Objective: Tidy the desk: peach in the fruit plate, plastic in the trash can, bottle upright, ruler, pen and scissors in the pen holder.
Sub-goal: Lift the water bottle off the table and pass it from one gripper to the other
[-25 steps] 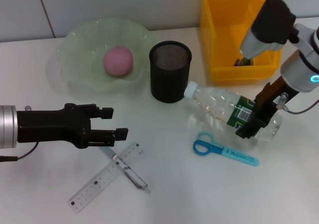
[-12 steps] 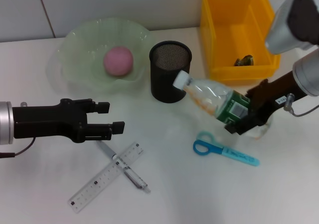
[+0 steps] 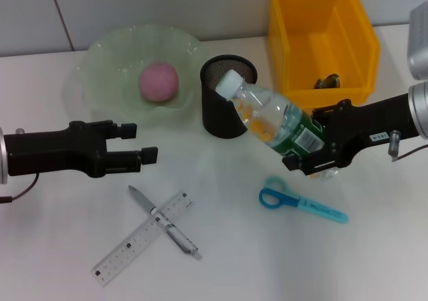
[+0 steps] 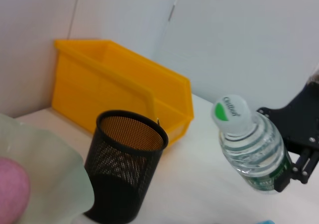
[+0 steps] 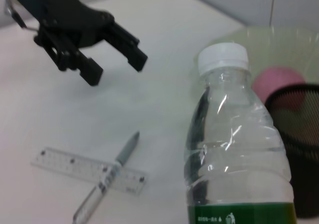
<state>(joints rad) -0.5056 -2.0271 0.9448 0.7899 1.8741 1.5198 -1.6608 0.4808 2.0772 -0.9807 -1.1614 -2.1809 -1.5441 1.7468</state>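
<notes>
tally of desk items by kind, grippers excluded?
Containers: 3, fruit plate, pen holder, yellow bin
Stationery: 3, ruler, pen, scissors
Bottle: 1, bottle, tilted in the right gripper
Fruit: 1, peach
Total: 8, not counting the dark item in the bin.

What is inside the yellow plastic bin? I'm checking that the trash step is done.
In the yellow plastic bin, the head view shows one small dark crumpled item on its floor near the front wall. What it is cannot be told. The bin's near corner is hidden behind its wall.
</notes>
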